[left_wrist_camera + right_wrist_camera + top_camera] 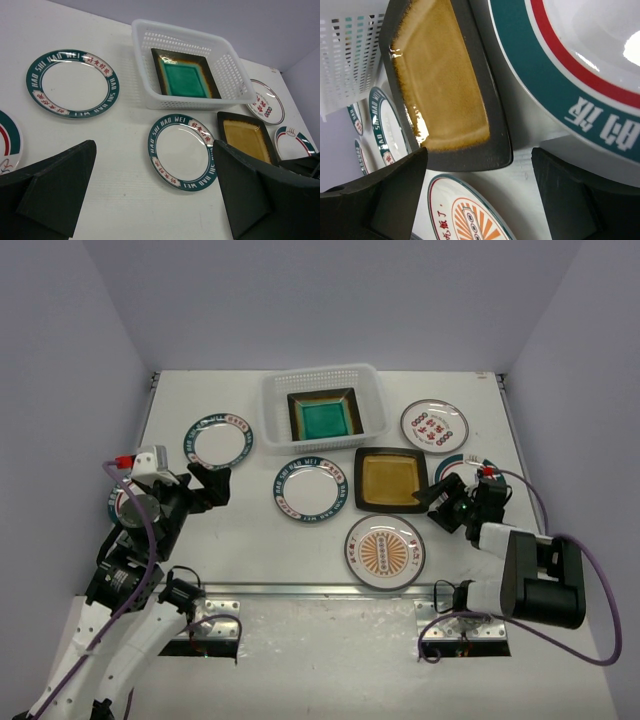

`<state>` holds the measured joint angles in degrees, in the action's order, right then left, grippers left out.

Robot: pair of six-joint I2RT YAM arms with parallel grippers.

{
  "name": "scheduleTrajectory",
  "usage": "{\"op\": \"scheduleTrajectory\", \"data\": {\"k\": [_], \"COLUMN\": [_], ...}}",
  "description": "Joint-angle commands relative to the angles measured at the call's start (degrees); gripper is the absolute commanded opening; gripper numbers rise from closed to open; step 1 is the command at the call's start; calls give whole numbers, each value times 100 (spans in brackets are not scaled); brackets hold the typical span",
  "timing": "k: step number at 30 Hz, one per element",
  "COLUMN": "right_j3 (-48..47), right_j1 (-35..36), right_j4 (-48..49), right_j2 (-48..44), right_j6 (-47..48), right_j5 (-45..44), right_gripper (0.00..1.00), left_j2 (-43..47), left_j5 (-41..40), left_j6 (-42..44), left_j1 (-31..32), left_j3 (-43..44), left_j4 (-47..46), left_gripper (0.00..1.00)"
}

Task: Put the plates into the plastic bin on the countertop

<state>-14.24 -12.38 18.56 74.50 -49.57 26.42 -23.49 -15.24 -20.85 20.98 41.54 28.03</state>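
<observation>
The plastic bin (pixel 322 373) stands at the back of the countertop (pixel 250 535) with a teal square plate (pixel 325 418) flat inside it. On the countertop lie two teal-rimmed round plates (pixel 218 440) (pixel 310 490), an amber square plate (pixel 390 478), a red-motif plate (pixel 434 426) and an orange-sunburst plate (pixel 385 551). My left gripper (pixel 212 488) is open and empty, left of the middle round plate (pixel 182 150). My right gripper (pixel 437 500) is open and empty, low at the amber plate's near right corner (pixel 440 85). In the left wrist view the bin (pixel 185 102) is ahead.
One more round plate (pixel 118 502) lies partly under the left arm. Another, with a teal and red rim (pixel 580 65), lies beside the right gripper. The sunburst plate (pixel 465 215) is just below the right fingers. Grey walls close in the table.
</observation>
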Motion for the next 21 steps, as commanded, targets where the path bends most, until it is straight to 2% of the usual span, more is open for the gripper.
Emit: {"op": "scheduleTrajectory", "data": {"k": [1, 4, 6, 9, 16, 18, 21], "right_j3": [158, 230, 297, 316, 211, 170, 132], "right_j1": [-57, -63, -71, -75, -116, -131, -156], "right_j4": [662, 931, 1081, 1388, 1467, 1475, 1478], "right_j2": [603, 952, 1070, 1356, 1620, 1682, 1722], "right_j6": [-156, -167, -158, -174, -361, -410, -451], "right_j5": [-17, -49, -42, 101, 162, 169, 145], "right_gripper": [82, 70, 65, 50, 42, 30, 23], "left_j2": [67, 81, 81, 83, 108, 117, 117], "left_j5": [-17, -32, -40, -67, -102, -118, -125], "left_j6": [81, 73, 73, 64, 64, 55, 55], "left_j1": [67, 82, 82, 92, 108, 117, 119], "left_j3": [3, 3, 11, 12, 12, 12, 18], "left_j4": [-269, -254, -254, -235, -219, -219, -222], "left_gripper": [100, 100, 100, 100, 100, 100, 100]}}
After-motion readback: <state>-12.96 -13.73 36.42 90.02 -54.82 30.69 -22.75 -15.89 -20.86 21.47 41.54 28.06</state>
